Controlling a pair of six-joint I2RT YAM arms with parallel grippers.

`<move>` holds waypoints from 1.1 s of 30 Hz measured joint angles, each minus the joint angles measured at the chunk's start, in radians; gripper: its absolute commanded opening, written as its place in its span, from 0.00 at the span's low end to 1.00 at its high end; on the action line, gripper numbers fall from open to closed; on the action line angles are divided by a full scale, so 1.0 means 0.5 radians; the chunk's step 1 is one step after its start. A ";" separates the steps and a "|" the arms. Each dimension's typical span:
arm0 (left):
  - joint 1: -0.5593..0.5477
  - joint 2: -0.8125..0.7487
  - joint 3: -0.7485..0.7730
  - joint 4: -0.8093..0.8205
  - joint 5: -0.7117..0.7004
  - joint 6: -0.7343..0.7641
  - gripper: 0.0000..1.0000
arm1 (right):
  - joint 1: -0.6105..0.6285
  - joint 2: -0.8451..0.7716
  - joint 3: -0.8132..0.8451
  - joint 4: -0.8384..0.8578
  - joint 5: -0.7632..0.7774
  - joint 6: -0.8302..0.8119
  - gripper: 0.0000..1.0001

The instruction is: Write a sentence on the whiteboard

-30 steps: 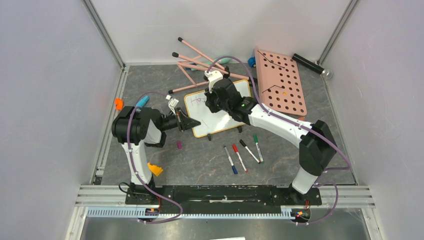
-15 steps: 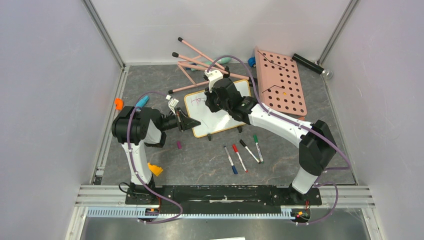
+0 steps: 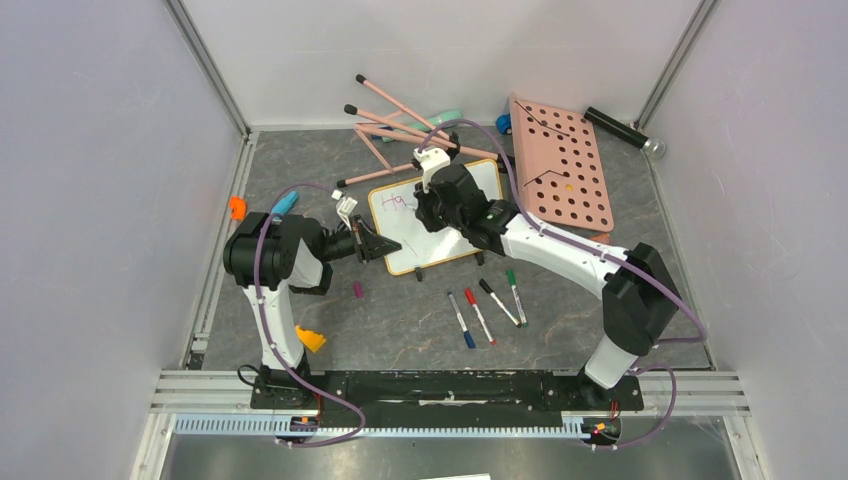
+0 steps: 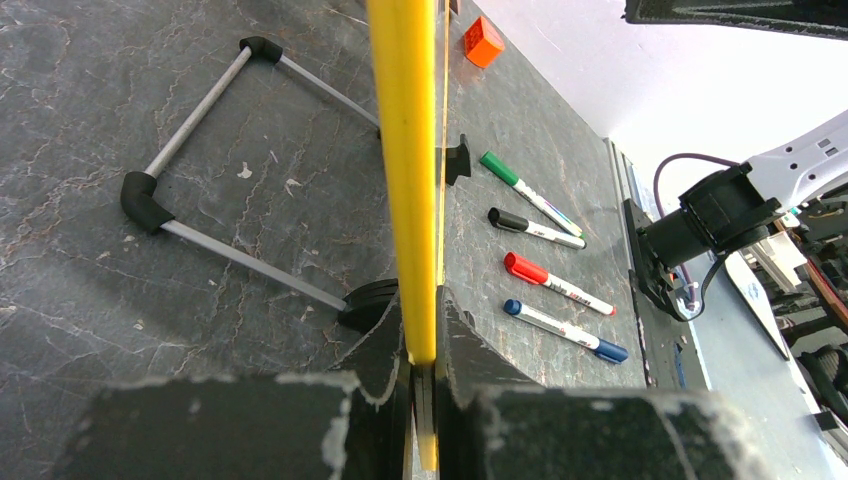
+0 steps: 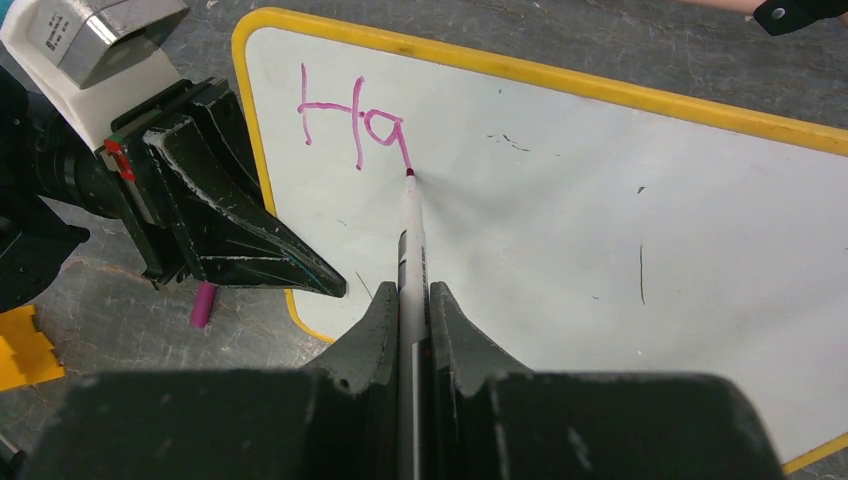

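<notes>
- While the whiteboard [image 5: 620, 230] stands tilted on the grey table [image 3: 400, 320], between the two arms, only "Ha" of the sentence [image 5: 350, 125] stands near its upper left corner.
- The left gripper [image 4: 421, 345] is pressed together on the yellow rim [image 4: 405, 150] at the left edge of the board, so it acts as a clamp.
- The right gripper [image 5: 410, 300] pinches a marker [image 5: 411, 225] low on its barrel, and the pink tip touches the white face just under the "a".
- I judge the board to be light and stiff. It stands on small black feet [image 4: 458, 160], so the pressure of the pen may push it aside or rock it.
- Its glossy face looks slippery, so the rim is the better place to hold, away from the writing.
- The marker looks thin and smooth, and it may twist between the fingers if pressed too hard.
</notes>
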 measured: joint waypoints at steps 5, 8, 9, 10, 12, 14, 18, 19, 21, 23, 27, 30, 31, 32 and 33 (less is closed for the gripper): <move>0.000 0.000 0.000 0.001 0.000 0.000 0.08 | -0.003 -0.001 0.001 0.000 -0.019 -0.001 0.00; 0.000 0.000 -0.001 0.002 0.002 0.000 0.08 | -0.014 -0.008 0.001 -0.001 -0.059 -0.002 0.00; 0.000 0.000 -0.001 0.003 0.002 0.002 0.08 | -0.020 -0.013 0.001 -0.001 -0.070 -0.002 0.00; 0.000 0.000 -0.001 0.004 0.002 0.002 0.08 | -0.024 -0.021 0.001 -0.001 -0.085 -0.003 0.00; 0.000 0.000 -0.001 0.004 0.003 0.005 0.08 | -0.026 -0.045 0.001 0.000 -0.099 -0.008 0.00; 0.000 0.000 -0.001 0.004 0.004 0.014 0.08 | -0.029 -0.085 0.000 0.003 -0.107 -0.014 0.00; 0.000 0.000 -0.001 0.004 0.004 0.014 0.08 | -0.031 -0.140 0.001 0.034 -0.096 -0.019 0.00; 0.000 0.000 -0.001 0.004 0.004 0.014 0.08 | -0.034 -0.140 0.001 0.041 -0.089 -0.020 0.00; 0.000 0.000 -0.001 0.005 0.004 0.014 0.08 | -0.035 -0.140 0.001 0.041 -0.082 -0.022 0.00; 0.000 0.000 -0.001 0.004 0.004 0.015 0.08 | -0.038 -0.138 0.001 0.038 -0.076 -0.024 0.00; 0.000 0.000 -0.001 0.005 0.004 0.015 0.08 | -0.040 -0.116 0.012 0.037 -0.055 -0.024 0.00; 0.000 0.000 -0.001 0.005 0.004 0.015 0.08 | -0.043 -0.085 0.025 0.037 -0.034 -0.024 0.00; 0.000 0.000 -0.001 0.005 0.004 0.015 0.08 | -0.044 -0.076 0.027 0.037 -0.031 -0.024 0.00; 0.000 0.000 -0.001 0.005 0.004 0.015 0.08 | -0.045 -0.068 0.028 0.037 -0.028 -0.024 0.00; 0.000 0.000 -0.001 0.005 0.004 0.015 0.08 | -0.046 -0.057 0.031 0.037 -0.026 -0.024 0.00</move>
